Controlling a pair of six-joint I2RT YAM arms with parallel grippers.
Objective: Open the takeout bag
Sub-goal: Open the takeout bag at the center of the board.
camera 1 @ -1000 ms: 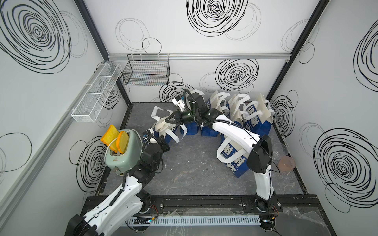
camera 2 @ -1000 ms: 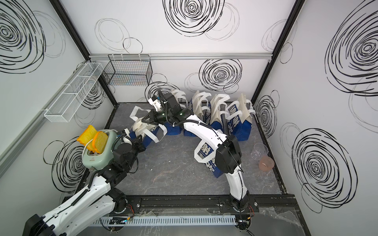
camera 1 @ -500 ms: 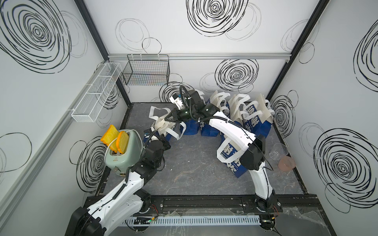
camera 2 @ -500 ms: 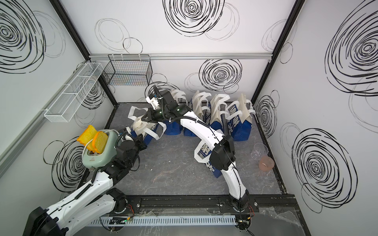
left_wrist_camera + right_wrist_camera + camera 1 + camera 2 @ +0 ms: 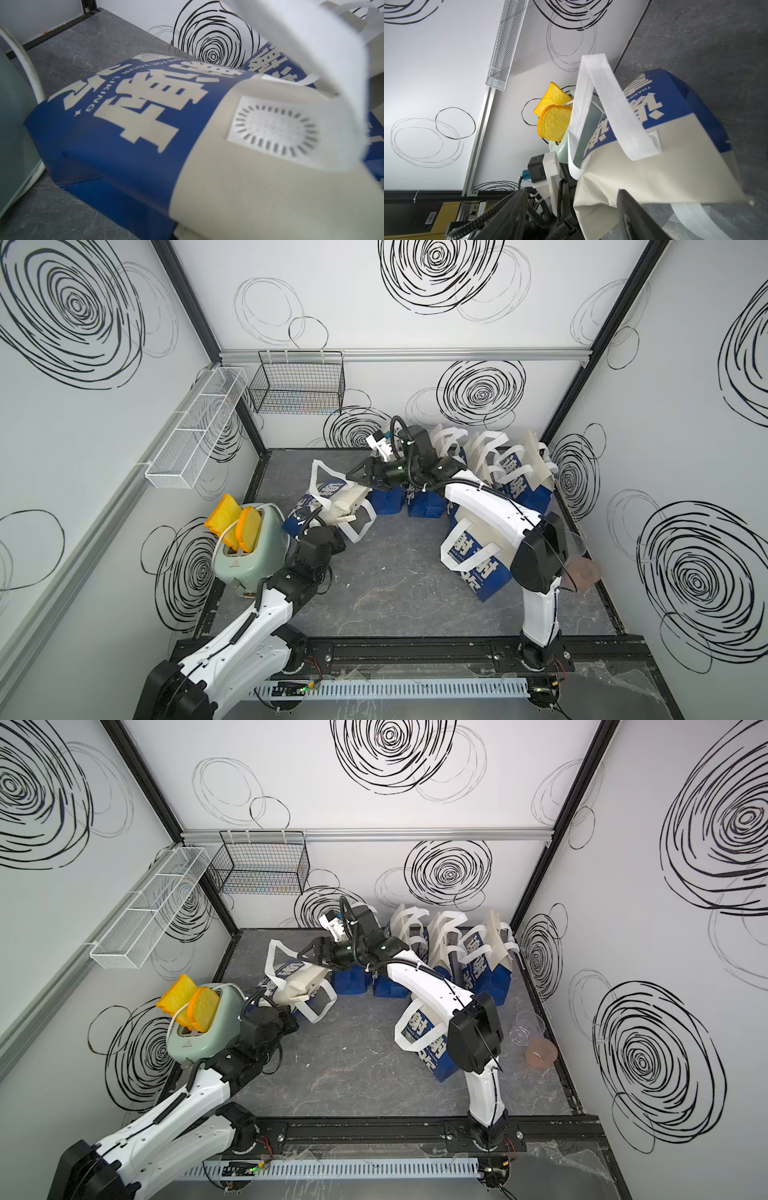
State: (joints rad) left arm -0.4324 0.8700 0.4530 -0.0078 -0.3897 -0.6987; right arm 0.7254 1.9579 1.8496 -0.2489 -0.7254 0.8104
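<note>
Blue and cream non-woven fabric makes up the takeout bag [image 5: 332, 497], which lies tipped on its side at the back left of the grey table [image 5: 395, 605], just beside a pale green toaster [image 5: 245, 556] holding two yellow toast slices. Its blue base points toward the toaster and its cream mouth end toward the middle of the table. Several matching bags [image 5: 511, 472] stand along the back wall, the nearest almost touching it.

The right gripper [image 5: 353, 479] hovers at the cream mouth end with its jaws spread wide. In the right wrist view its two dark fingers [image 5: 633, 214] stand either side of the bag's cream corner, holding nothing. The left gripper [image 5: 337, 540] sits low by the bag's near side, next to a white handle loop [image 5: 357, 526]. It is closed tight, but no view shows whether any fabric is pinched. The left wrist view shows the bag's printed side [image 5: 145, 124] and cream part, very close, with other things around them.

The bag looks light, soft and floppy, likely to collapse or slide across the table rather than resist a pull. The handles [image 5: 610, 108] are limp straps, poor for steering. A better hold is probably the cream rim by the stitched handle patches, one side per gripper, pulled gently apart.
</note>
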